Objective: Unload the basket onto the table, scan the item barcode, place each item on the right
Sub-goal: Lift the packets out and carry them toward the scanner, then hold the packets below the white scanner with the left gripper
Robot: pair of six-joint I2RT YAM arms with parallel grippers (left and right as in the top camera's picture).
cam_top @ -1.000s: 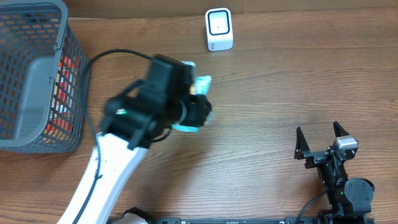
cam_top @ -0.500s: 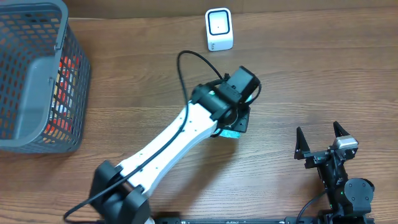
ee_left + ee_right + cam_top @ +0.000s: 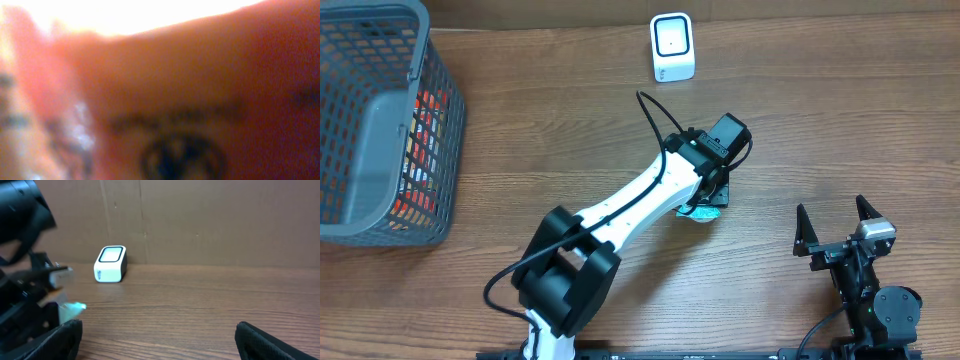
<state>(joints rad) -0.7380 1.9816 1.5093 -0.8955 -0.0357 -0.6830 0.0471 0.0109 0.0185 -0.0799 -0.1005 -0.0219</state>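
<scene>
The item (image 3: 697, 211) is a pack with a pale teal edge, peeking out under my left gripper (image 3: 716, 188) right of the table's middle. The gripper is shut on it, just above the wood. In the left wrist view the item (image 3: 200, 100) fills the frame as a blurred orange-red surface with dark print, and the fingers are hidden. The right wrist view shows its teal corner (image 3: 70, 309) beside the black left gripper (image 3: 27, 302). The white scanner (image 3: 672, 47) stands at the back, apart from the item. My right gripper (image 3: 840, 228) rests open and empty at the front right.
A grey mesh basket (image 3: 380, 215) stands at the far left with red-orange packs (image 3: 420, 140) inside. The scanner (image 3: 110, 263) faces up against a brown cardboard wall (image 3: 225, 220). Bare wood lies between the right gripper's fingers (image 3: 65, 335).
My left arm has swung right from about the table's middle to right of it, carrying the item along and lowering it. The right arm has not moved.
</scene>
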